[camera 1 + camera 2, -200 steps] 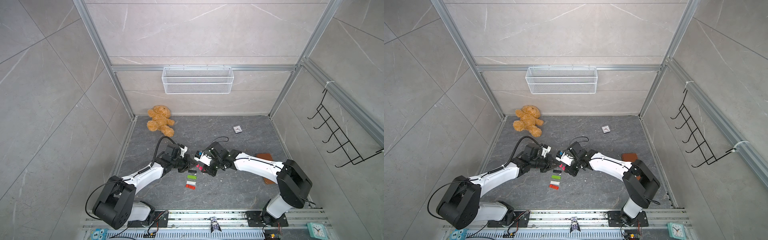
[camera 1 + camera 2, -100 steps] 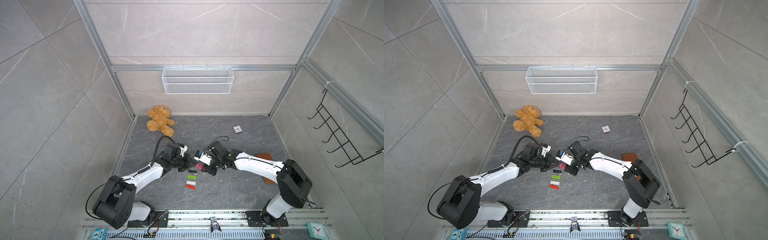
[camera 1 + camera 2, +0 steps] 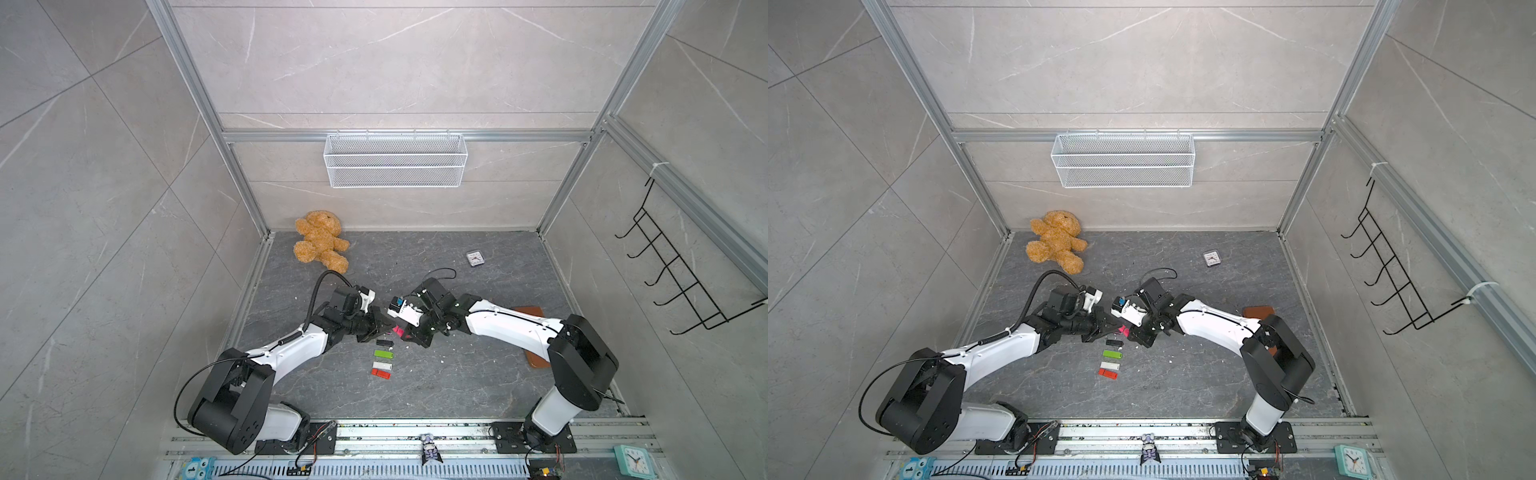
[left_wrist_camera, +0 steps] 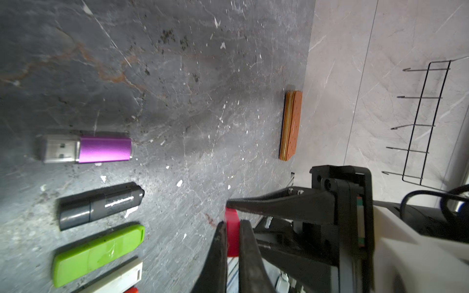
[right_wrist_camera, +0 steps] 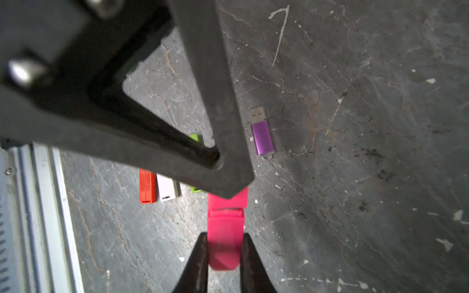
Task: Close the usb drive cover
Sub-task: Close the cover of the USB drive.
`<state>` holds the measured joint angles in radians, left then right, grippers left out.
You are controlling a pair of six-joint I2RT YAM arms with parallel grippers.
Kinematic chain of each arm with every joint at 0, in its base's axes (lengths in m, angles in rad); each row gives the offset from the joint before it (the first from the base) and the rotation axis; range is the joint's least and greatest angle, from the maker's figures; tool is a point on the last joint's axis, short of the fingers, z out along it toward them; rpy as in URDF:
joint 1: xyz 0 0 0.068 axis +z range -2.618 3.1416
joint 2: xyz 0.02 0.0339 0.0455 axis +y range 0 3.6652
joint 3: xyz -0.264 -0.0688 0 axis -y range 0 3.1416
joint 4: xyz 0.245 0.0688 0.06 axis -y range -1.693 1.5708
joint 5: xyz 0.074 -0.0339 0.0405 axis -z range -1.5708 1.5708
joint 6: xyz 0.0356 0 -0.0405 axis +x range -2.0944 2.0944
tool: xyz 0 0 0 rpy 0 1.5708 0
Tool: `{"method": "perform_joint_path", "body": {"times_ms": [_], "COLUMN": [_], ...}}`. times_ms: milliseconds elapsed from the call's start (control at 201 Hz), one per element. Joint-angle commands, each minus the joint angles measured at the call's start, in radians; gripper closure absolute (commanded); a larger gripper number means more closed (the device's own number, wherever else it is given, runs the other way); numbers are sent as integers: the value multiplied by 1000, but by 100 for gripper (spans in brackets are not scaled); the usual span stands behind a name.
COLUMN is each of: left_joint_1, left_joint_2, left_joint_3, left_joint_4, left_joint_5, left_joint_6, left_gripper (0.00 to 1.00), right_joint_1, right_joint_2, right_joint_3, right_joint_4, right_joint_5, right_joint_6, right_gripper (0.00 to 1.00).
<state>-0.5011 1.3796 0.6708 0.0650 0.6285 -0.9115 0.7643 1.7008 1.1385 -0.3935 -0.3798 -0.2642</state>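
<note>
Work sat in the middle of the dark grey stone desk [image 3: 457, 382], where my two arms met tip to tip. My left gripper [image 4: 232, 224] was pinching one end of the bright pink plastic USB drive [image 5: 224, 228]. My right gripper [image 5: 223, 237] was pinching the other end, the round one. Both grippers were squeezed tight on it. The pink plastic USB drive hung between them, a little above the desk. In the right wrist view I saw a thin gap between its two pink parts.

Just beside it on the desk lay a row of other drives. There was a small purple metal drive [image 4: 104, 149] with its silver plug bare. Next came a dark grey drive [image 4: 101, 205], a lime green drive [image 4: 99, 253], a white drive [image 4: 119, 277] and a red drive [image 5: 147, 186].

A fuzzy brown teddy bear [image 3: 320, 243] lay far back by the wall. A flat brown zip wallet [image 4: 290, 126] lay near the right wall.
</note>
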Motion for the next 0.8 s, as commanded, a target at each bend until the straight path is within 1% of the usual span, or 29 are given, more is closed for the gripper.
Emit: {"method": "perform_joint_path", "body": {"times_ms": [0,145,229,304,474,793], "left_joint_1": [-33,-33,-33,-33,-39,-50], "left_joint_2": [-17,-15,-5,6,21,47], "left_joint_3": [-7,-10,-10,-12,-15,-34], "left_joint_4": [-42,-47,-44,-39,-31,7], "left_joint_5": [67,66,73,79,83,93], "left_joint_6": [22,23,23,23,19,-5], "left_gripper": [100,100,100,100,100,100], "right_joint_1": [4,1,2,2,2,3], "right_joint_2": [7,-12,-34,-55,-52,-16], "right_joint_3": [68,22,-5,-21,25,110], "right_joint_4": [184,261,314,355,347,396], "right_joint_5": [-54,-73,-107,-133,-155,-167], "right_joint_6": [74,109,89,46,-33,-59], "right_gripper": [88,88,88,88,88,89]}}
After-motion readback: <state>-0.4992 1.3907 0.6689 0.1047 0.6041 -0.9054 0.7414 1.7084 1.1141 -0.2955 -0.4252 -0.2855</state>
